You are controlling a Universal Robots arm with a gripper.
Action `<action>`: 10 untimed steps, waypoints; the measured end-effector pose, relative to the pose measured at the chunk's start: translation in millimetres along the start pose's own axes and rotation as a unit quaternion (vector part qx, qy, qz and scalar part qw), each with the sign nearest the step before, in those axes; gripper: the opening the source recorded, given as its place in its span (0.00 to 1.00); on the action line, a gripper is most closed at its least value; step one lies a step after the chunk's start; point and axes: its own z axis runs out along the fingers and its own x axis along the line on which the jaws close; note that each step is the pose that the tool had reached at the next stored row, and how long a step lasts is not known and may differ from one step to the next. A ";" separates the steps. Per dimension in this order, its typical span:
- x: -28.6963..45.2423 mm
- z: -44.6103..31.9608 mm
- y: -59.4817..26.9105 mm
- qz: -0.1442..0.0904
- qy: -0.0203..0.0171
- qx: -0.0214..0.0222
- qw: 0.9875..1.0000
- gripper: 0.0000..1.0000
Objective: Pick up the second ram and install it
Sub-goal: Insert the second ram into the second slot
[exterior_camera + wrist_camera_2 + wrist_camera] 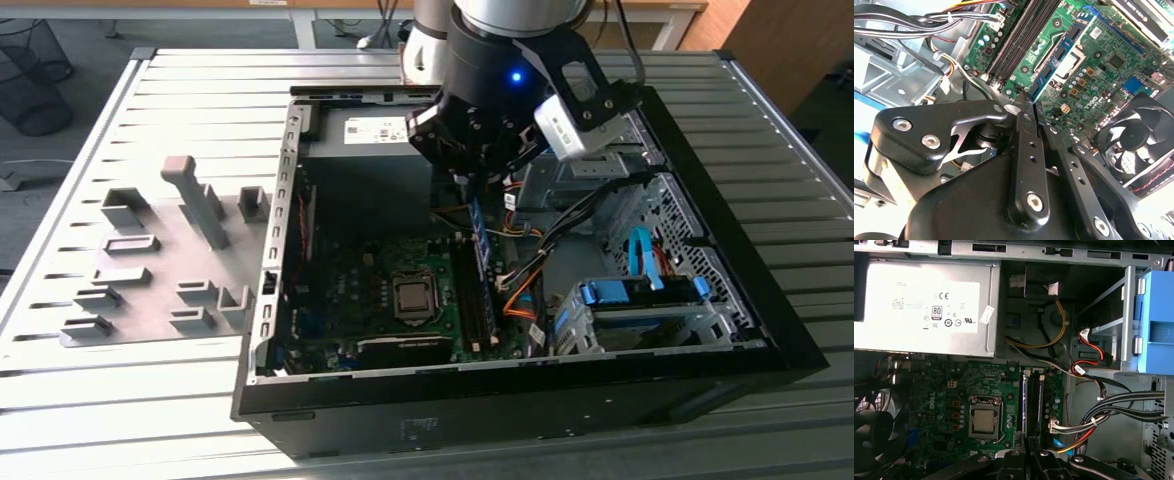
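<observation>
Slatted metal table (134,400), open PC case (534,405) lying on it, grey fixture plate (147,300) on the exterior view's left.

Gripper (481,185) inside the case, low over the motherboard (944,390); in the second wrist view, fingers (1026,145) pressed together and apparently clamped on one end of the second ram (1059,52). Blue-green stick carried edge-down, running lengthwise along the black memory slots (1014,45), close above them, not visibly seated. Step in hand, by judgement: installation, pick-up done, insertion not yet done. Requirements for seating, by judgement: lower edge set squarely over one free slot, stick parallel to it, notch matched, end latches open, then even straight pressure. Nearby loose cables (1104,415) beside the slots, apart from the stick.
</observation>
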 end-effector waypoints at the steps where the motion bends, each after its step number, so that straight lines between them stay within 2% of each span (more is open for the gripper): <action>1: 0.0 0.2 0.0 0.000 0.000 0.000 1.000 0.14; 10: 0.0 3.4 -0.1 0.000 0.000 0.000 1.000 0.14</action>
